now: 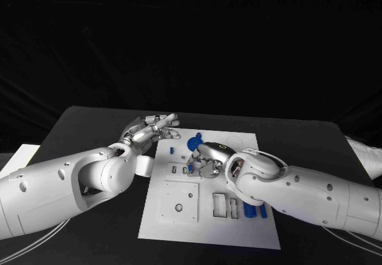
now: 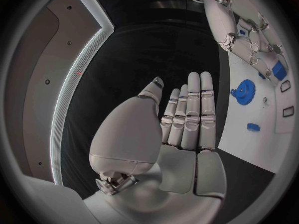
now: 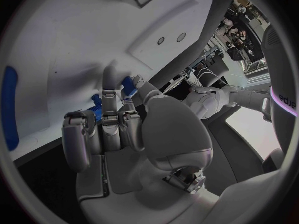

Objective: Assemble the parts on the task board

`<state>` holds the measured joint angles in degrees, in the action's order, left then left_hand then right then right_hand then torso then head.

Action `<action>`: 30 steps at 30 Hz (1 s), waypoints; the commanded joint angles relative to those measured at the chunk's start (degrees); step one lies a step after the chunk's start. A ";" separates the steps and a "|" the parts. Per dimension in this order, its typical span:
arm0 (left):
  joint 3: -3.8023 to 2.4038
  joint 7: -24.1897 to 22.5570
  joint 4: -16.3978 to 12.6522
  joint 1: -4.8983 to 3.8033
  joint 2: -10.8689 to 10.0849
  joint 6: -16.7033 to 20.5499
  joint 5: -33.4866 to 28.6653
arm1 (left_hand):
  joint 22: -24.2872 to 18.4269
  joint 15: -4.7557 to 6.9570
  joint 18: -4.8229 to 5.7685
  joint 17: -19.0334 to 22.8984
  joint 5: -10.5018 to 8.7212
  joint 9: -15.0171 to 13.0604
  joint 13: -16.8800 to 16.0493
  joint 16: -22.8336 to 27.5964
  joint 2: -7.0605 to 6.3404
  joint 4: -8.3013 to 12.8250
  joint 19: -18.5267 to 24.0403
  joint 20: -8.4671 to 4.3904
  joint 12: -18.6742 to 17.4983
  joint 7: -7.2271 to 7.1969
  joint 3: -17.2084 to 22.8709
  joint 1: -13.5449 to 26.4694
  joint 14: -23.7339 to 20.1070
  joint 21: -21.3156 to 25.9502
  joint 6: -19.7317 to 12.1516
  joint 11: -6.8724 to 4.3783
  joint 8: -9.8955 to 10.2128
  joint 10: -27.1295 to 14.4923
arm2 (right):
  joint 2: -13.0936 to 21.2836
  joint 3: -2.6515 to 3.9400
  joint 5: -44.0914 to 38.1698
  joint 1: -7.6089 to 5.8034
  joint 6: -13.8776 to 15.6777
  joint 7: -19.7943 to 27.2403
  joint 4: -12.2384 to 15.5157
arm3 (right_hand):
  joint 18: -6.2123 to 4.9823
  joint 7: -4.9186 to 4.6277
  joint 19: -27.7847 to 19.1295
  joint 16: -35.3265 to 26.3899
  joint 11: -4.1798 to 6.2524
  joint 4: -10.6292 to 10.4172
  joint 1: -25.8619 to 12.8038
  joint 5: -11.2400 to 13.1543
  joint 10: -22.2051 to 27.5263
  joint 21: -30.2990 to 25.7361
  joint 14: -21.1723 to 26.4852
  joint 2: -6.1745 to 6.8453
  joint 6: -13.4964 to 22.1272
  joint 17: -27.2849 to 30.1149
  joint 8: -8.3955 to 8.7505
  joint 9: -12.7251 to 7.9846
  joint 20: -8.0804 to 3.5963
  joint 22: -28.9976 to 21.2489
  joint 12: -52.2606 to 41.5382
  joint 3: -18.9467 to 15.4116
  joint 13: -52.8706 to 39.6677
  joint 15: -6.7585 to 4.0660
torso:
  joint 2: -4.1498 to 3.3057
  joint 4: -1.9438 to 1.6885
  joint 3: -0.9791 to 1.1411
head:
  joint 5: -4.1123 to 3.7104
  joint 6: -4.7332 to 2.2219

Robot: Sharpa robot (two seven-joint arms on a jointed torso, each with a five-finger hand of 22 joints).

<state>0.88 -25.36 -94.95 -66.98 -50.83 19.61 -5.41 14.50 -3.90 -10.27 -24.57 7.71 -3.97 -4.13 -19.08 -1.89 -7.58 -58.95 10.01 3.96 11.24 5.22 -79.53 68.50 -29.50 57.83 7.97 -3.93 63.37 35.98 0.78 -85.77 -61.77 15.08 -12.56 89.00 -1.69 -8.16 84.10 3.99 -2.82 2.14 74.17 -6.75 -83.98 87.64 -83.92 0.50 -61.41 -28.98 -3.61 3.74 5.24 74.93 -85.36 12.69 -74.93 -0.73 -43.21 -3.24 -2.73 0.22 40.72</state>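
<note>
The white task board (image 1: 208, 229) lies in the middle of the black table. My right hand (image 1: 205, 160) hovers over its middle, fingers curled, and pinches a small blue part (image 3: 127, 84) between thumb and a finger; the same part (image 2: 278, 70) shows at its fingertips in the left wrist view. A blue gear (image 1: 195, 143) stands on the board just beyond that hand, and a small blue piece (image 1: 171, 149) lies left of it. My left hand (image 1: 151, 130) floats beside the board's far left corner, flat, fingers straight, holding nothing.
Two blue cylinders (image 1: 255, 211) lie on the board's right side, close under my right forearm. Rectangular slots (image 1: 219, 204) and a square inset plate (image 1: 179, 201) mark the near half of the board. A long blue piece (image 3: 9, 107) lies on the board.
</note>
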 commanded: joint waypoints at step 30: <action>-0.03 -0.05 -0.27 -0.02 -0.04 -1.39 -0.09 | 0.09 -0.16 -0.11 -0.12 -0.22 0.01 0.08 0.42 0.27 0.38 0.28 0.03 -0.06 0.02 0.00 -0.07 -0.22 -0.25 -0.09 -0.08 0.13 -0.11 | -0.47 -0.08 -4.00 0.13 -0.89 -2.30 -0.24 | 0.28 -0.56 2.97 -0.03 -1.12 -1.71 -2.87 1.48 -3.40 -0.41 -1.60 3.78 3.09 -0.18 0.03 0.05 0.71 8.58 1.06 -2.52 -12.22 0.78 | -0.01 0.01 -0.02 | -0.32 0.03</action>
<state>0.88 -25.18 -95.05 -66.98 -50.91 19.44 -5.43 14.53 -3.90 -10.27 -24.63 7.71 -3.97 -4.13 -18.85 -1.89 -7.58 -58.95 10.01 3.96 11.24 5.22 -79.53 68.50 -29.50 57.83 7.97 -3.93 63.37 35.55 0.77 -88.87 -61.75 14.41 -14.11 88.84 -1.70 -8.72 84.00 3.99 -3.60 0.39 71.38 -5.52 -83.93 87.41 -83.91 4.05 -58.60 -29.10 -3.62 3.73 5.56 74.91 -84.48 10.42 -74.93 -0.31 -43.21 -3.22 -2.74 -0.09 40.74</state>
